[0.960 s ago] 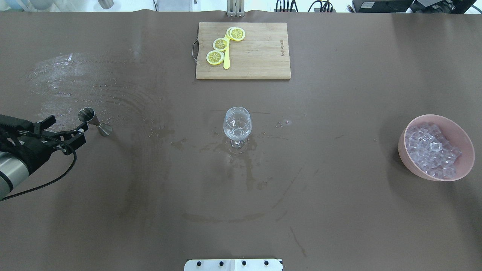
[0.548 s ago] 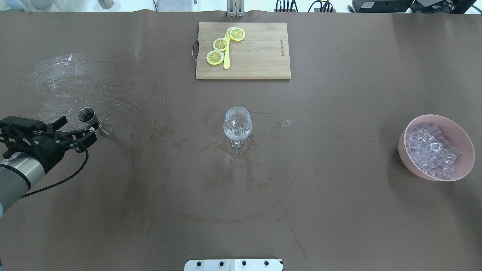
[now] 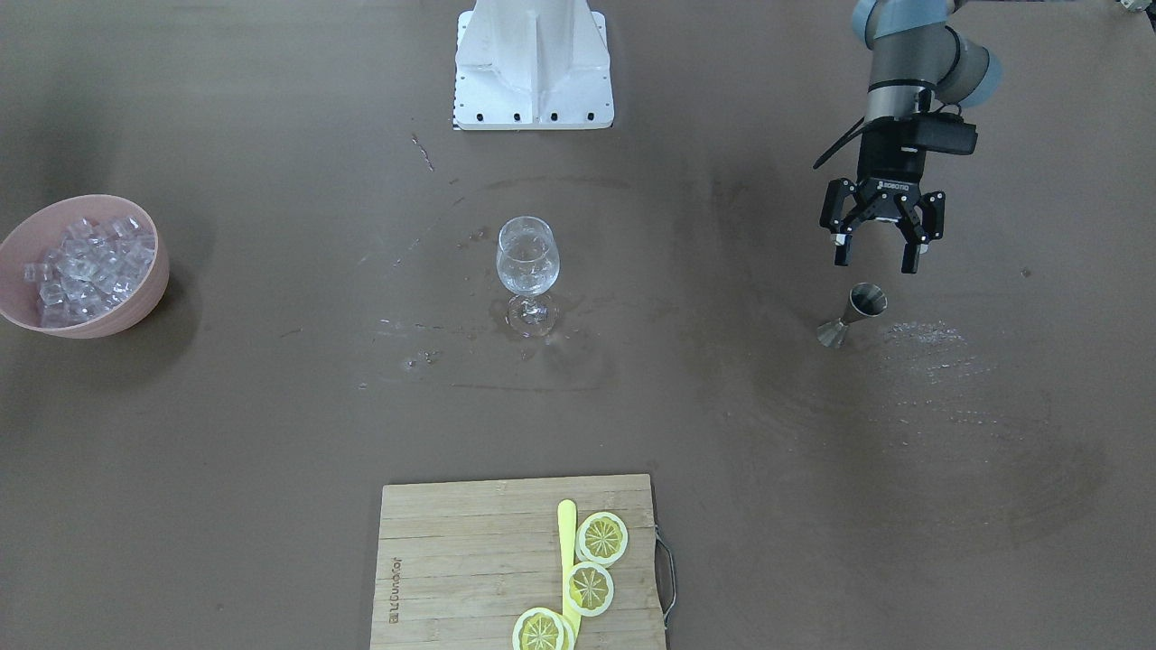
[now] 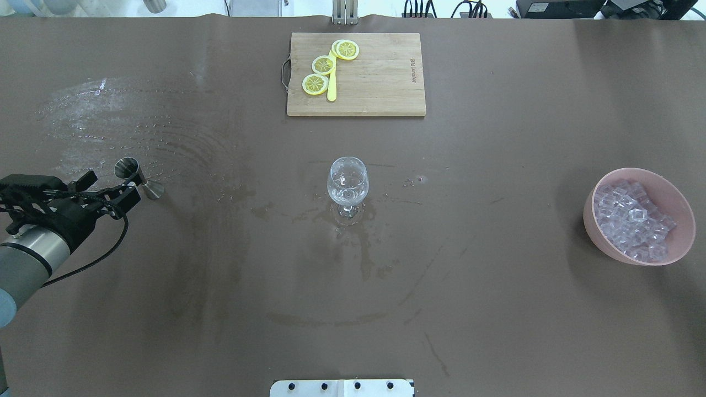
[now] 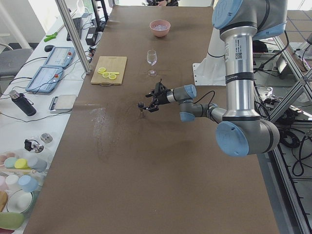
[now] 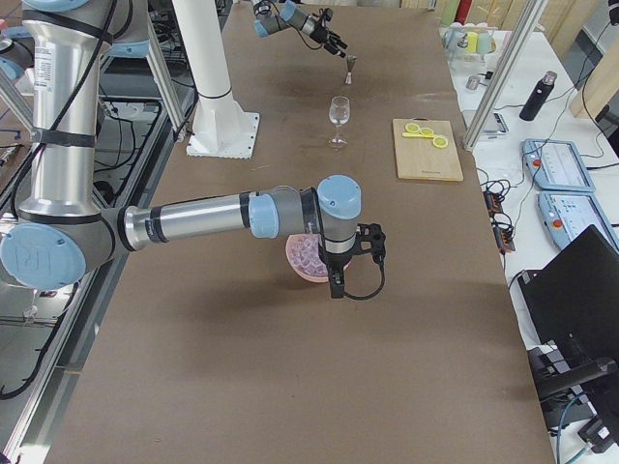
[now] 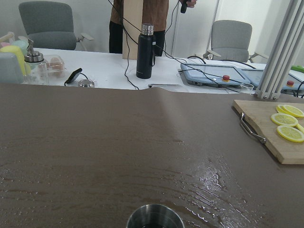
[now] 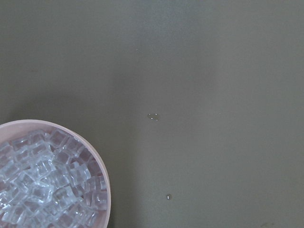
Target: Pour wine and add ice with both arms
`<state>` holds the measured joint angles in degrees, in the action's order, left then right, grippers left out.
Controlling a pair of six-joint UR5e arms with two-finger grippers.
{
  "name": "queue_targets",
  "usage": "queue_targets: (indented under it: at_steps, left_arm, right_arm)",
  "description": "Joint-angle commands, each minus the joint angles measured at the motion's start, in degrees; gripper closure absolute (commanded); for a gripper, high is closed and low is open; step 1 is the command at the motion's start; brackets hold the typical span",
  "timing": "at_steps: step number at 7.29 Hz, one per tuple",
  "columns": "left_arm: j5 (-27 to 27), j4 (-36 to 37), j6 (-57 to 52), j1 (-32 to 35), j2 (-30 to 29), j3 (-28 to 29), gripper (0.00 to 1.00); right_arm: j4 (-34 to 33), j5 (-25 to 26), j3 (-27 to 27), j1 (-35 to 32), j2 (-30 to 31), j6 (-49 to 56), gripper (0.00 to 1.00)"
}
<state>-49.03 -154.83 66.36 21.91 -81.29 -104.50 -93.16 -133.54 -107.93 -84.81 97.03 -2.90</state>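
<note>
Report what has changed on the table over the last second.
The left gripper moved forward toward the metal measuring cup, mostly in the first half second, with its jaws open throughout. It has taken hold of nothing. The measuring cup, the wine glass, the pink bowl of ice and the cutting board with its lemon slices stayed where they were.
</note>
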Motion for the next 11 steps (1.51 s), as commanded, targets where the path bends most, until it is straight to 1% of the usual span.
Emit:
queue_targets:
  at_steps: [1,2,3,4,6,8,10,11]
  left_arm:
    - [3.9,0.0,0.2,-1.9,-2.2,2.6,0.03]
    - [5.9,0.0,0.2,-2.7,-4.3,5.2,0.03]
    - [6.7,0.0,0.2,-3.3,-5.1,6.2,0.03]
    - [6.8,-0.4,0.2,-3.4,-5.2,7.5,0.03]
    - [6.8,-3.5,0.0,-3.4,-5.4,10.8,0.03]
    - [6.8,-3.5,-0.2,-3.4,-6.2,12.0,0.03]
    - [6.8,-3.5,-0.4,-3.4,-10.4,16.2,0.03]
    - [6.7,-3.5,-0.5,-3.4,-11.4,17.4,0.03]
  right_arm:
    - [0.0,0.0,0.0,0.0,0.0,-0.1,0.00]
    - [0.0,0.0,0.0,0.0,0.0,0.0,0.00]
    - [0.0,0.0,0.1,0.0,0.0,0.0,0.00]
    - [-0.1,0.0,0.0,0.0,0.0,-0.1,0.00]
    - [0.0,0.0,0.1,0.0,0.0,-0.1,0.00]
    - [0.0,0.0,0.0,0.0,0.0,-0.1,0.00]
    - [0.0,0.0,0.1,0.0,0.0,-0.1,0.00]
    - [0.0,0.0,0.1,0.0,0.0,-0.1,0.00]
